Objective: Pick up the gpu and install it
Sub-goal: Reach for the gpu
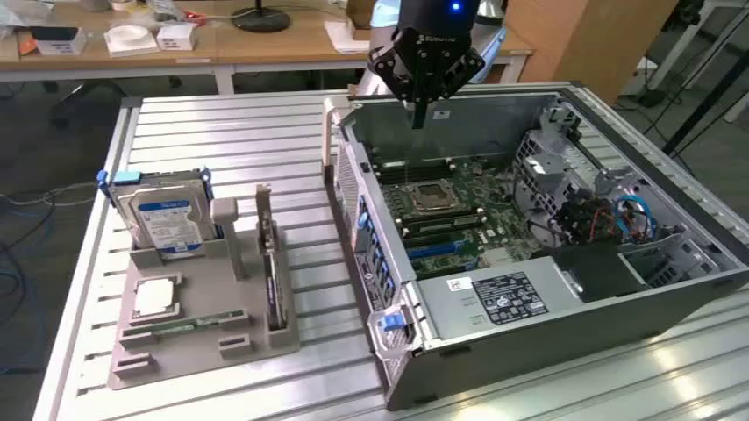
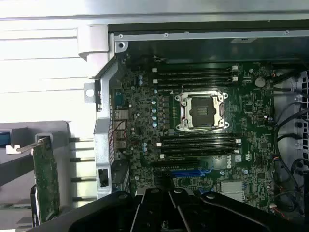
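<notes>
Across the slatted metal bench (image 1: 210,132) we see two large things side by side. Biggest is the open computer case (image 1: 655,289), lying toward the exterior view's right with its open side up, so that the green motherboard (image 1: 468,210) faces upward. Just beside it, toward the exterior view's left, sits a grey slotted holder (image 1: 199,351). At the holder's far end a silver hard drive (image 1: 170,224) with a blue-white label stands upright. The gpu (image 1: 272,263) stands on its long edge in the slot nearest the case (thin, dark, with nothing touching it). Our hand (image 1: 417,123) hangs above the far part of the case, well apart from the gpu, its fingers pressed together with nothing between them. Below it on the motherboard we see the square processor socket (image 1: 430,197), with memory slots on either side of it. Smallest, a square chip (image 1: 156,298) lies flat on the holder.
</notes>
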Motion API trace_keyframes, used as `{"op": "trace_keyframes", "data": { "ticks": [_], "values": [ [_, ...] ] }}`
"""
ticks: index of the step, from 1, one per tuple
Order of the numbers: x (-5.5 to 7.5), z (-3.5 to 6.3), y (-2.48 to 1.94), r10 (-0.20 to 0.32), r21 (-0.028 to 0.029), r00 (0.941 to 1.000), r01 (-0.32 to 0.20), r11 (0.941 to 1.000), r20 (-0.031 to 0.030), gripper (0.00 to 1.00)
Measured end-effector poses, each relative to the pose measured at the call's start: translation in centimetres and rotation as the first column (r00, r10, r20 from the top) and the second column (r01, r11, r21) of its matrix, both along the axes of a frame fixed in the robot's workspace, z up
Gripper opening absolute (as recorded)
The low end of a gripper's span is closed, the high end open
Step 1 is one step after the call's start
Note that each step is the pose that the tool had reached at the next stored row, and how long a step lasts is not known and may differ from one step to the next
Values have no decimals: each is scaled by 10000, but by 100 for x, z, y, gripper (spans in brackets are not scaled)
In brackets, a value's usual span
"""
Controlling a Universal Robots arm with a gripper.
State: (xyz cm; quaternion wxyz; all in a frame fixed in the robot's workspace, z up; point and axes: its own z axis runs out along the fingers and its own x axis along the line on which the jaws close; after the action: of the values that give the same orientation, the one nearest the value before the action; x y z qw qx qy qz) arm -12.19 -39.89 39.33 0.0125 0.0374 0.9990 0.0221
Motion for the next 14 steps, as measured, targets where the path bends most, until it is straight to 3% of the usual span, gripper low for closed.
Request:
{"op": "trace_keyframes", "data": {
  "ticks": [14],
  "values": [
    [0,0,0,0,0,10000,0,10000,0,11]
  ]
}}
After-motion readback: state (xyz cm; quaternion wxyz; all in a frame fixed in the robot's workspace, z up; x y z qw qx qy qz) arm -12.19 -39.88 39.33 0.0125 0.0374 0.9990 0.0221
